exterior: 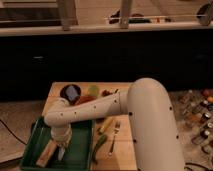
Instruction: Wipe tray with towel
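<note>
The tray (80, 147) sits at the lower left of the frame, its long sides running toward the bottom edge. It rests on the left part of the wooden board (125, 152).

The towel (61, 153) is inside the tray, left of its centre. It appears as a pale narrow strip reaching down from the gripper (62, 145) to the tray floor. The gripper is positioned directly above the tray floor, pointing down, and grasps the towel by its upper end.

A tan rectangular block (46, 154) lies on the tray floor just beside the towel, on its left, angled toward the lower left corner.

The white arm (95, 109) runs from a large rounded housing at the right of the frame, diagonally down and left over the board, and bends downward above the tray's upper edge.

On the board to the right of the tray:
- a green elongated vegetable (100, 145), just beside the tray's right rim;
- a fork (114, 139), to the right of the vegetable.

Near the board's upper left corner lies a dark round item (70, 92). Small bottles (200, 112) stand on the floor at the right edge of the frame.
</note>
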`<act>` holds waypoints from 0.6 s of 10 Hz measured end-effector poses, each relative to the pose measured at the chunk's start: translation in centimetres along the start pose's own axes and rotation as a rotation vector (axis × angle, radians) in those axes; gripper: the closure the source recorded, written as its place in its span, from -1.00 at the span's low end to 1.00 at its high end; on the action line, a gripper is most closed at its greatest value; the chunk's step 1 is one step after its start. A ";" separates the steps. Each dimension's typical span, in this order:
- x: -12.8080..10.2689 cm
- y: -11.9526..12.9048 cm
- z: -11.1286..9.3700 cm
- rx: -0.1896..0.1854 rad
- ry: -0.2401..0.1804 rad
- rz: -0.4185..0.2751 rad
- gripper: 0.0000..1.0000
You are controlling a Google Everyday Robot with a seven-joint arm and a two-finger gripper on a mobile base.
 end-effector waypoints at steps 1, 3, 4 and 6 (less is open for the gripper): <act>-0.3 1.4 0.0 0.011 -0.003 0.020 0.99; 0.1 4.2 -0.3 0.030 0.005 0.075 0.99; 0.6 5.2 -0.7 0.035 0.014 0.101 0.99; 1.6 6.0 -1.5 0.038 0.040 0.133 0.99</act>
